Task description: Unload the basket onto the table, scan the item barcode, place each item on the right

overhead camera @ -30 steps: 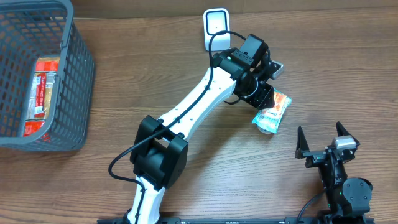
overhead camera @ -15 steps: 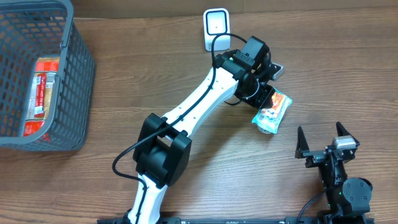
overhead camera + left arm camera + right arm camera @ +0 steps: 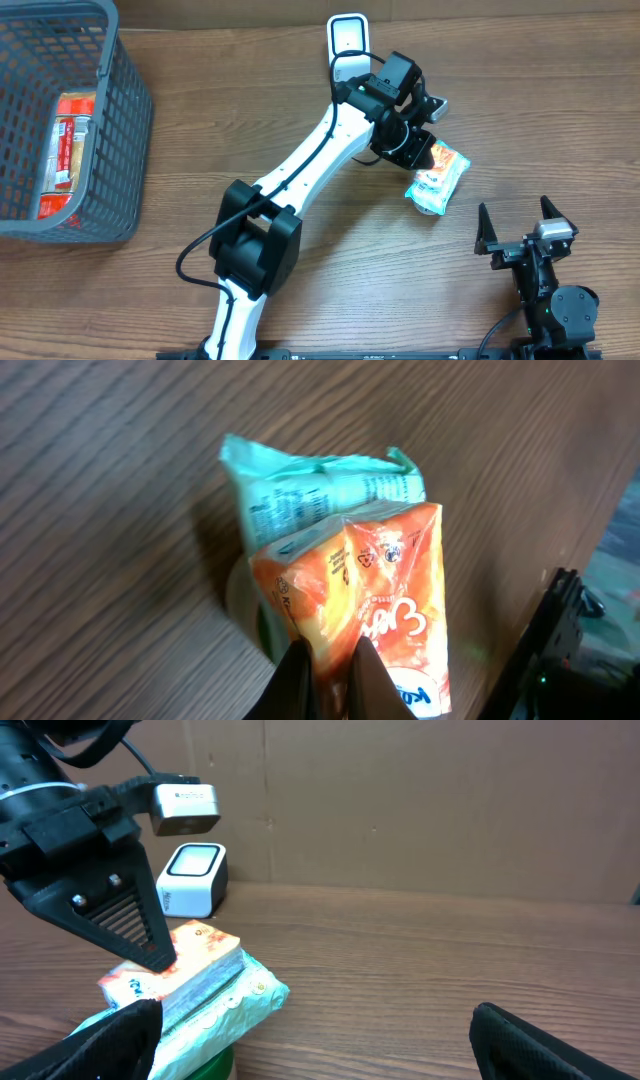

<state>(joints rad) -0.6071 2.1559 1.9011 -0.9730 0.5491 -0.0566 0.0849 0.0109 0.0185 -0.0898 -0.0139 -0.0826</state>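
Because the barcode can only be read once the packet faces the reader, the left gripper has its jaws pinched tight on the orange edge of the snack packet, with only a thin fold of wrapper between the fingertips. Taking it by the edge leaves the broad printed faces uncovered, which I judge to be the point of this hold: nothing of the pincer would mask a code. The packet sits right of centre in the overhead frame, just below and right of the left wrist, with a mint-green packet lying under it. In the right wrist view the gripped end looks tipped up; whether the far end has cleared the table I cannot tell, and no barcode is legible in any view.

The white scanner stands at the top centre of the overhead frame, near the packet but apart from it.

The right gripper, at the lower right, has its fingers spread wide with nothing between them, parked clear of the work. The grey basket in the upper left holds a red-wrapped item.
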